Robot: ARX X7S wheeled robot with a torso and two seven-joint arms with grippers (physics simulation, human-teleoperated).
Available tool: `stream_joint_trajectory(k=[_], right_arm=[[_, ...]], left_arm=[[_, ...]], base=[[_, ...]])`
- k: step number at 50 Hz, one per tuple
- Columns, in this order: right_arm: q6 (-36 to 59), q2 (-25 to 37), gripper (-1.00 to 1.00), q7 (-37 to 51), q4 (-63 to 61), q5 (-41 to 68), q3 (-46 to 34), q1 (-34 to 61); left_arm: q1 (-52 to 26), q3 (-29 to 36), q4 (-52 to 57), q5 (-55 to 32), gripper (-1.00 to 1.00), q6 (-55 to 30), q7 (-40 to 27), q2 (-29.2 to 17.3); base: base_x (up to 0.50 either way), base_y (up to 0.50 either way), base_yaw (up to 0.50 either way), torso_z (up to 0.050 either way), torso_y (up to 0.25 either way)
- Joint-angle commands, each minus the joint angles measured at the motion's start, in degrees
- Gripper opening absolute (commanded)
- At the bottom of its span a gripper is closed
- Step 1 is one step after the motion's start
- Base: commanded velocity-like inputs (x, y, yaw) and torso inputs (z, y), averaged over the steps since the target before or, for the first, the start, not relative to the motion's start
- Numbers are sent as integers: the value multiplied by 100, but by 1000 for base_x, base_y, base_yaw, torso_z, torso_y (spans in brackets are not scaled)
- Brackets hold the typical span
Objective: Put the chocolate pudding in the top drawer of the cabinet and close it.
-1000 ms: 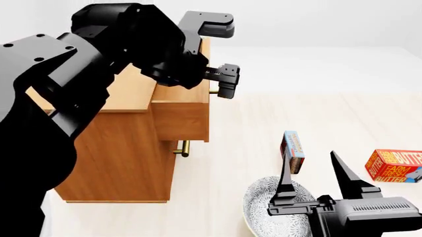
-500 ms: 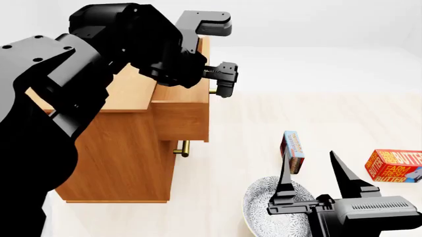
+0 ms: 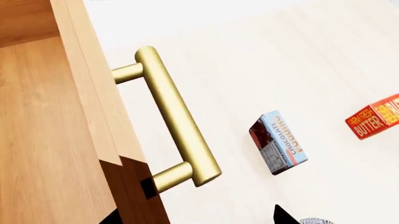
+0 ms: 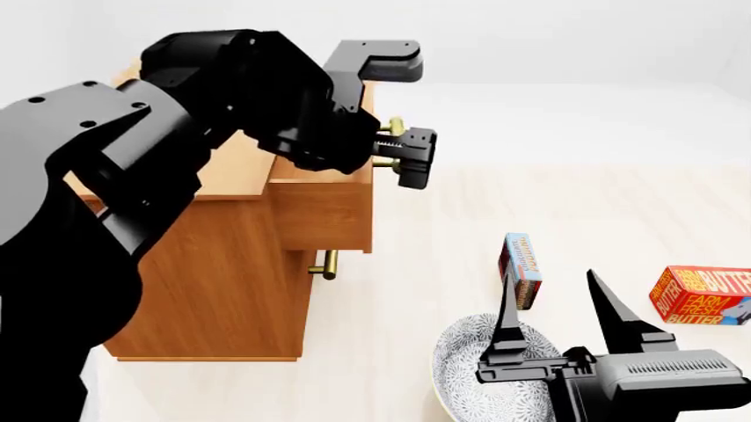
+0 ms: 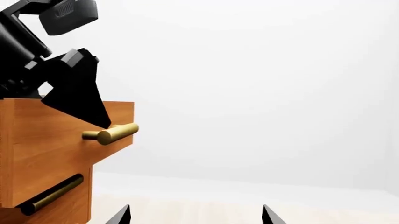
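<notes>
The left gripper (image 4: 397,112) now sits a touch lower and further out from the cabinet (image 4: 223,272) than it did 1 second ago, and the brass handle (image 4: 393,125) of the top drawer (image 4: 323,207) now peeks out between its fingers, where before they covered it. The top drawer stands pulled out past the lower drawer front. My read: the opening pull is not yet done, and the left arm is getting set at the handle for it. Its fingers are spread wide, one above the handle and one beside it, clamped on nothing. In the left wrist view the handle (image 3: 174,119) lies bare, no pad touching it.

Moving right from the cabinet, the chocolate pudding (image 4: 521,266) stands upright on the pale floor, well apart from the drawer and untouched. Just beside it, on the near side, lies the patterned plate (image 4: 463,374).

Over that plate hovers the right gripper (image 4: 564,312), fingers apart and empty, with the pudding just beyond its left fingertip (image 4: 512,294). The grasp has not yet happened.

Furthest right from the cabinet sits a butter box (image 4: 702,294).
</notes>
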Motion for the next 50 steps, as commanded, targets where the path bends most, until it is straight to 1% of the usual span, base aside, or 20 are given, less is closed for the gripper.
stream_joint_trajectory(k=[1, 24, 41, 50], right_arm=[[-35, 7, 100, -11, 43, 35, -9, 8], [-67, 7, 100, -6, 123, 84, -42, 56], [-174, 55, 100, -29, 107, 177, -9, -41], [-234, 33, 100, -69, 215, 223, -37, 7]], left_arm=[[60, -27, 144, -159, 100, 116, 117, 12], [88, -58, 447, -332, 100, 396, 54, 12], [-50, -79, 976, -719, 100, 456, -252, 12], [-52, -95, 1224, -783, 100, 539, -187, 12]], base=[[0, 0, 0, 0, 0], [0, 0, 0, 0, 0], [0, 0, 0, 0, 0], [0, 0, 0, 0, 0]])
